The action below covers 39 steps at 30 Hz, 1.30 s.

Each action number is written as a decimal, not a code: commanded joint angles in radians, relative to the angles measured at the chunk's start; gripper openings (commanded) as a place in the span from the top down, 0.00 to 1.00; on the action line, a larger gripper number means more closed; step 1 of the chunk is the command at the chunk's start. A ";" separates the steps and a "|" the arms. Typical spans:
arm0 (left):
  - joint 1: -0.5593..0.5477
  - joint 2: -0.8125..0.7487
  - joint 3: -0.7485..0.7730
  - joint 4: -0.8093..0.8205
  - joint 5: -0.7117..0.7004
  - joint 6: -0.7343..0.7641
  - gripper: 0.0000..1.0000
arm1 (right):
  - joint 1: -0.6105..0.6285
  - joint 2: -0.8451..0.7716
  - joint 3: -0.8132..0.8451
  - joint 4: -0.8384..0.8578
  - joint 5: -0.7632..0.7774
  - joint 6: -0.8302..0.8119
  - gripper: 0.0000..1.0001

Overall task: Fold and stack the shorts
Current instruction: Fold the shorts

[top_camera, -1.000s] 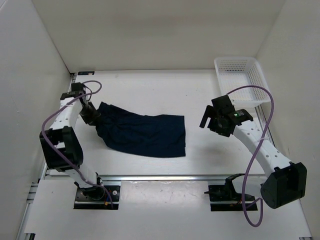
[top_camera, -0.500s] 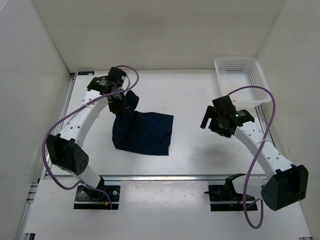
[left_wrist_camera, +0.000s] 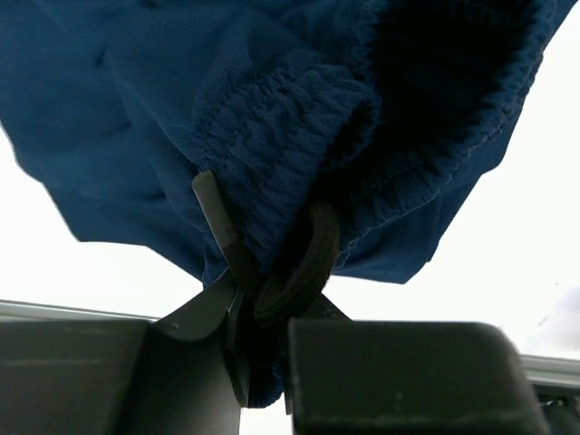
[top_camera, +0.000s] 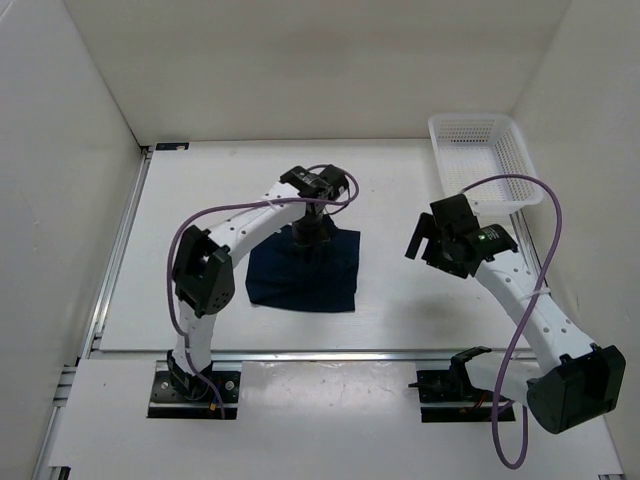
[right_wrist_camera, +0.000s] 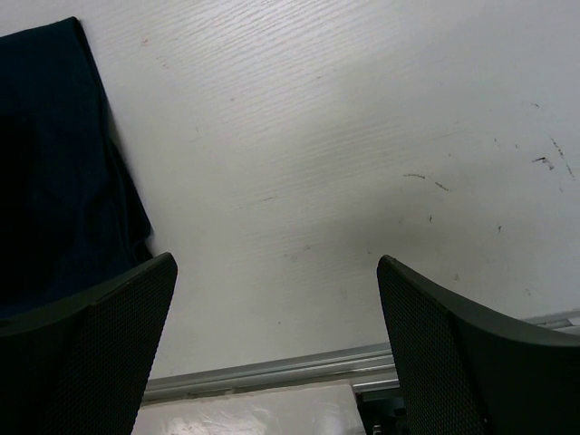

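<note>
Dark shorts [top_camera: 300, 275] pinched in left claw [left_wrist_camera: 263, 243], right claw [right_wrist_camera: 276, 272] well apart

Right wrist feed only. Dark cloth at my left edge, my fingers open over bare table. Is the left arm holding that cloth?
Observer: Yes. The left wrist view shows the left gripper shut on the elastic waistband of the shorts.
Operator: How do they lie?
Observer: From the top, a rough square patch, with the gripper at its far edge.
Operator: Anything else out there?
Observer: A white basket in the far right corner, apart from the shorts.
</note>
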 commanded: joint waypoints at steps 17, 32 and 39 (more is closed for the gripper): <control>0.103 -0.160 0.122 0.129 0.373 0.153 0.12 | 0.003 -0.033 -0.113 0.099 -0.136 -0.041 0.05; 0.352 -0.533 -0.266 0.125 0.329 0.209 0.15 | 0.135 0.339 -0.018 0.447 -0.580 -0.112 0.03; 0.381 -0.559 -0.294 0.134 0.341 0.219 0.15 | 0.158 0.466 0.048 0.501 -0.617 -0.112 0.04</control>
